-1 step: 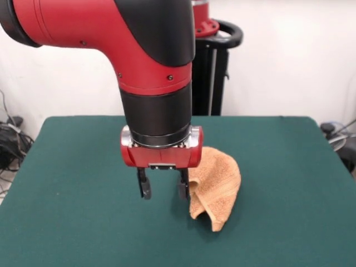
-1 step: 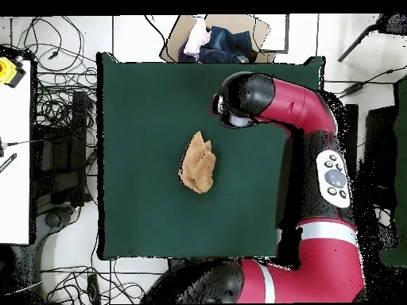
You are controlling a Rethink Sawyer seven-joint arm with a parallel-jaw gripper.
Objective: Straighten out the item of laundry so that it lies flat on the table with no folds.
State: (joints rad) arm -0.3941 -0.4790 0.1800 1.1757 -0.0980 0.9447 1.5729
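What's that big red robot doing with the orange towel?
The robot is meant to spread the towel flat on the green table. Right now the towel sits crumpled in a bunched-up heap, far from flat. The gripper hangs open beside it, well above the table, with nothing in it. So the flattening isn't done yet.
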